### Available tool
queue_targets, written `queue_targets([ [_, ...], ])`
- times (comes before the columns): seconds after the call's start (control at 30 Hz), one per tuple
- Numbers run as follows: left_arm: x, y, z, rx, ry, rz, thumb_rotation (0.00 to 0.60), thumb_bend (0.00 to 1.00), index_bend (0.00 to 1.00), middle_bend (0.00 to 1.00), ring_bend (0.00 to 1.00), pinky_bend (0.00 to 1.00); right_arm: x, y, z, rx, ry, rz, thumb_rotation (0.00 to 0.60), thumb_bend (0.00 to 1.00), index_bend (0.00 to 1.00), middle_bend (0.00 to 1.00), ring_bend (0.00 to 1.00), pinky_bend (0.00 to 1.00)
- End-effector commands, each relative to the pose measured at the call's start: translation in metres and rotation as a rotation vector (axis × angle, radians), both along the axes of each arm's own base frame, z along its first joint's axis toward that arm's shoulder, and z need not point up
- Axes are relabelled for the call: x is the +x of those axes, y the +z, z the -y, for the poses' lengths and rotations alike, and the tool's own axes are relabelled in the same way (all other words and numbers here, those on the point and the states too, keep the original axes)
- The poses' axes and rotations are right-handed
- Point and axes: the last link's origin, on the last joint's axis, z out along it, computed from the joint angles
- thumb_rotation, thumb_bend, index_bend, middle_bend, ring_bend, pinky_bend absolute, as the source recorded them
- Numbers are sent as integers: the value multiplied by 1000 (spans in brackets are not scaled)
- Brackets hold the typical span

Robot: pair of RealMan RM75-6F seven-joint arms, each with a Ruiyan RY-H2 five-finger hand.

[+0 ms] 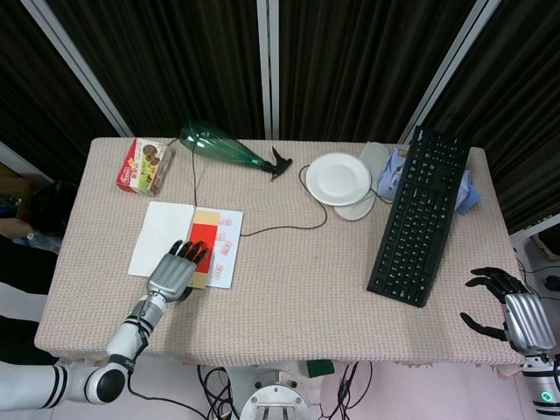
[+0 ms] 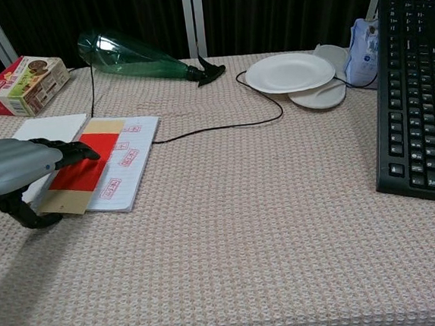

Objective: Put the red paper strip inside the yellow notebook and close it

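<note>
Cloth-covered table with open notebook, keyboard, plate, bottle, box.

Light falls evenly from above onto my beige woven tablecloth, bright without harsh spots, while the dark pleated curtains behind its far edge stay nearly black. The round white paper plate near the far edge is the brightest patch, close to washed out. In the chest view my grey metal left hand throws a soft shadow onto the cloth toward the near left corner, and a faint sheen runs along its back. The green plastic bottle shows small glints. Both views are sharp, with no motion blur; the weave texture reads clearly at the near edge.
</note>
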Motion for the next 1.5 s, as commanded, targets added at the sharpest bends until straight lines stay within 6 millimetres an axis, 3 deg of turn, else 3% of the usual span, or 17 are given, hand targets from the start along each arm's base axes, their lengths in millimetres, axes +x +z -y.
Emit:
queue_targets([
  [0.03,0,0,-3,-3,11,4,600,301,3,0,0,55,0,0,0,0,-1,0,600,124,413,243,192,265],
  [0.67,-3,7,-7,-16,73,9,600,301,3,0,0,56,-3,0,0,0,-6,3,600,124,413,243,192,265],
  [1.0,20,19,2,-46,15,61,600,307,13,0,0,55,-3,0,0,2,-5,3,600,123,413,243,192,265],
  [1.07,23,19,1,-68,14,63,599,391,25,0,0,55,-3,0,0,1,-6,3,600,123,413,243,192,265],
  [1.1,25,18,0,-77,21,68,547,509,35,0,0,55,-4,0,-1,0,-7,3,600,124,413,243,192,265],
  [1.17,29,17,-5,-73,33,97,347,717,69,0,0,53,-5,1,-1,-2,-11,4,600,124,413,243,192,265],
  [1.23,31,15,-10,-63,29,102,205,785,97,0,0,52,-5,1,-2,-4,-12,4,600,124,413,243,192,265],
  [1.33,32,12,-18,-51,35,108,124,788,110,0,0,51,-5,2,-1,-6,-10,5,600,124,413,243,192,265],
  [1.5,35,3,-25,-49,41,105,63,789,135,0,0,51,-4,1,-1,-6,-10,5,600,124,413,243,192,264],
])
